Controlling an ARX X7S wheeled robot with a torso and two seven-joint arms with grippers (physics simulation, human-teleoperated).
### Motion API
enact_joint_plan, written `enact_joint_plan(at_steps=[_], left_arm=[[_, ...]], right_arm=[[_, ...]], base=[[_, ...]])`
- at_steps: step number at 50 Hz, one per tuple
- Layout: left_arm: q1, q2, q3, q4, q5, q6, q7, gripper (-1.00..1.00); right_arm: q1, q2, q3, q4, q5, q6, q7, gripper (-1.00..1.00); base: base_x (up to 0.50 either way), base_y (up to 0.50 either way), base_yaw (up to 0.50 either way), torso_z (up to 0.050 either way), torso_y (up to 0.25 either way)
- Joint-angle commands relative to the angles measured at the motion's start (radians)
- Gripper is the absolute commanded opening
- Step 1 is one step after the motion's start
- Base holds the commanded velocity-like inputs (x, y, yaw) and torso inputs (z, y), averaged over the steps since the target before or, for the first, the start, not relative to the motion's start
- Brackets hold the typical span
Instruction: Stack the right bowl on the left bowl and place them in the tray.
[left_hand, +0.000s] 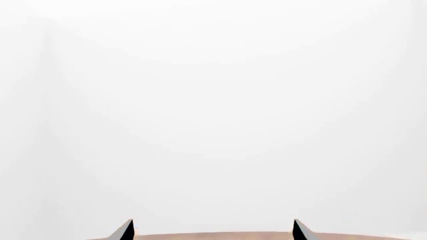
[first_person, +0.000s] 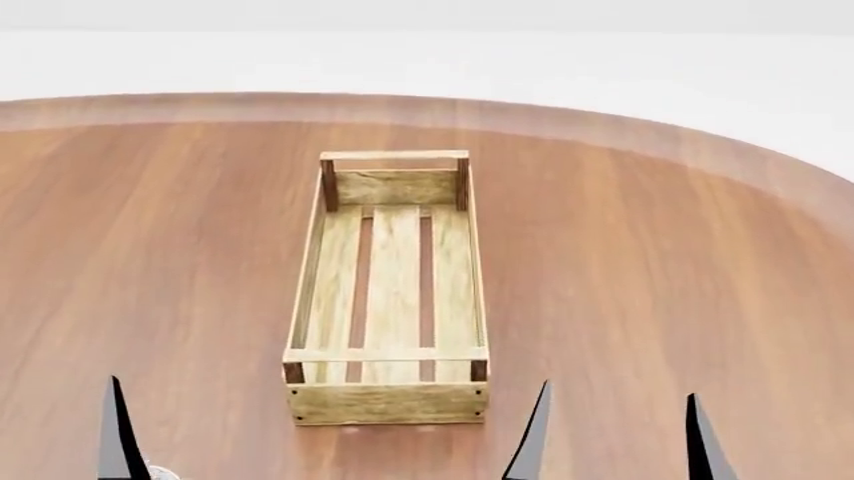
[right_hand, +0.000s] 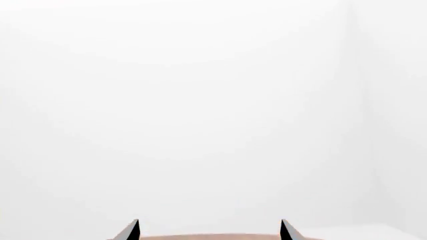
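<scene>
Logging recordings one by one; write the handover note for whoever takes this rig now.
Left gripper: open, holding nothing.
Right gripper: open, holding nothing.
Tray: on the table, straight ahead between the arms, nothing in it.
Bowls: only the rim of one shows, at the bottom left edge of the head view.
Done: nothing that shows.
Left: find the other bowl, stack right on left, put the stack in the tray.

Bright, even, sharply rendered light

Soft light is flooding the table (first_person: 667, 300) without glare; the tray (first_person: 387, 402) is casting only a faint shadow, while both wrist views are washing out to near-white.
</scene>
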Motion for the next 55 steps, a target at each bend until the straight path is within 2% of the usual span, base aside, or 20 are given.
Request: enact_joint_plan(at_steps=[1, 37, 49, 55], left_arm=[[0.002, 0.012, -0.017, 0.002, 0.019, 0.013, 0.013, 1.0], [0.007, -0.006, -0.01, 0.005, 0.007, 0.02, -0.009, 1.0], [-0.001, -0.01, -0.004, 0.013, 0.012, -0.031, -0.016, 1.0], [0.0, -0.012, -0.002, 0.013, 0.016, -0.034, -0.022, 1.0]], right_arm=[[-0.001, -0.012, 0.011, 0.0, -0.024, -0.001, -0.013, 1.0], [-0.001, 0.003, -0.016, 0.001, -0.024, -0.01, 0.003, 1.0], [-0.001, 0.008, -0.022, -0.001, -0.02, -0.011, 0.009, 1.0], [0.0, 0.009, -0.023, 0.006, -0.018, -0.017, 0.012, 1.0]], base=[[0.5, 0.0, 0.0, 0.0, 0.0], [0.5, 0.0, 0.0, 0.0, 0.0], [0.0, 0.0, 0.0, 0.0, 0.0], [0.0, 0.0, 0.0, 0.009, -0.237]])
